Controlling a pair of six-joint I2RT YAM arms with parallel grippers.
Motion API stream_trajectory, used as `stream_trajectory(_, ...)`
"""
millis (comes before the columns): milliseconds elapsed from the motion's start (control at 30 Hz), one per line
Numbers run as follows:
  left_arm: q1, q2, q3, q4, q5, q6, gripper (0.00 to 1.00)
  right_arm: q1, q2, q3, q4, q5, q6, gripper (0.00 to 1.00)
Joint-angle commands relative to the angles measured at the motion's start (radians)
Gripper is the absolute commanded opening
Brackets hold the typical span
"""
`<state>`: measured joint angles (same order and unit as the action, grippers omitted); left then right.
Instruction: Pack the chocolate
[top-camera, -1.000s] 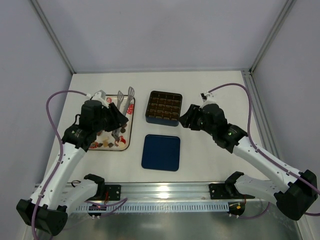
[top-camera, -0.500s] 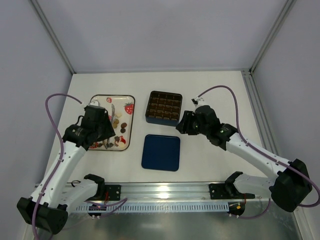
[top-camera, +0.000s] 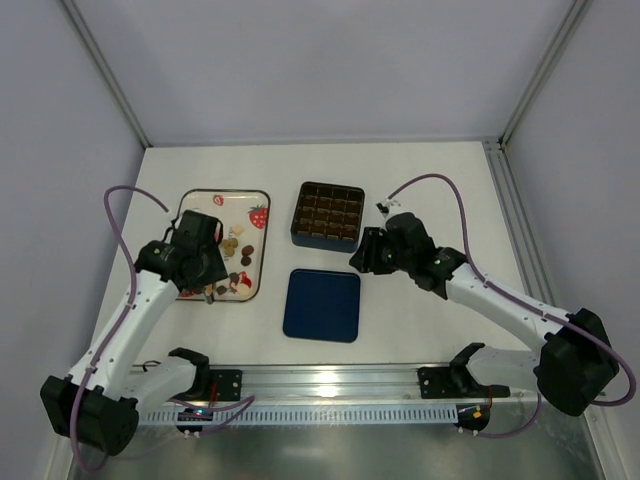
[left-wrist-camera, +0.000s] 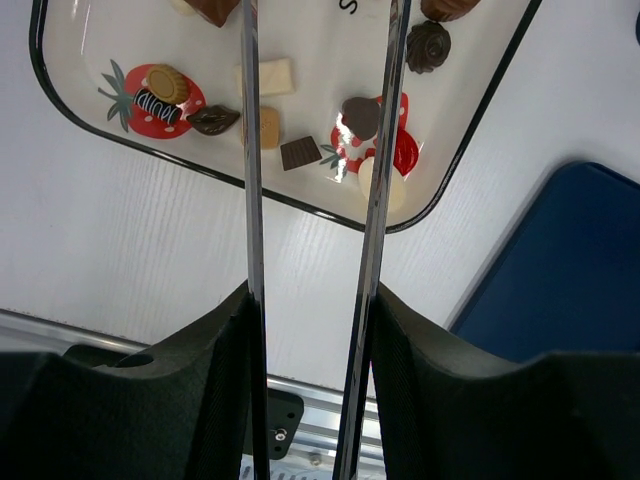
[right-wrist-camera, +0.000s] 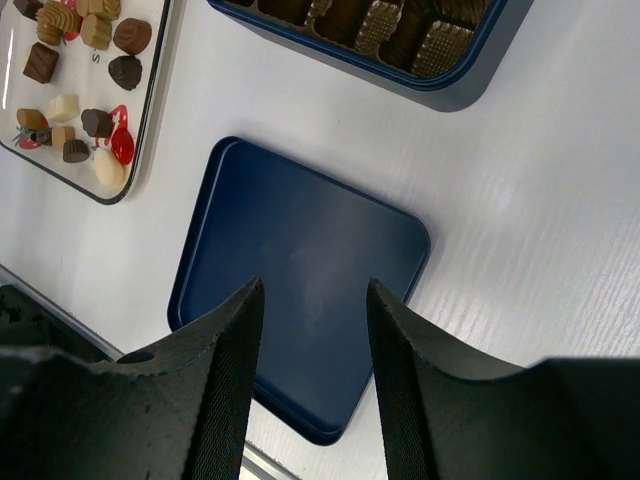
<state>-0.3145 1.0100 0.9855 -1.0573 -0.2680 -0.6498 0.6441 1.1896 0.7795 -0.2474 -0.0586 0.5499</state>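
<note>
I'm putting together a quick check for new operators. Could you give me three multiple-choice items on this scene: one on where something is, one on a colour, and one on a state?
1. Where does the blue lid lie?
A. flat on the table, nearer the arm bases than the box
B. closed on top of the box
C. leaning upright against the box

2. What colour is the box's grid insert?
A. white
B. brown
C. green

3. How is the right pincer?
A. shut on the box's rim
B. shut on the lid's edge
C. open and empty, above the lid

Answers:
1 A: the top view shows the lid lying flat, apart from the open box.
2 B: the cells look brown in the top and right wrist views.
3 C: the right wrist view shows it spread, with only the lid below.
</note>
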Motion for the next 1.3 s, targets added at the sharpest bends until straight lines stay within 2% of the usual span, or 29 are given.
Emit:
stream_trajectory(0,0.005,0.013,0.018,-0.006,-0.028,-0.014,0.44,-0.003,0.011,0.003,0.043,-0.02,-0.024,0.48)
stream_trajectory(467,0.003,0.084,-0.005,-0.003,0.015,-0.047,0.41,-0.003,0.054,-0.005,0.065,-0.047,-0.031,0.45)
stream_trajectory(1267,0.003,0.174,-0.013,0.039,-0.002,-0.057,0.4,-0.011,0.113,0.001,0.082,-0.076,-0.065,0.45)
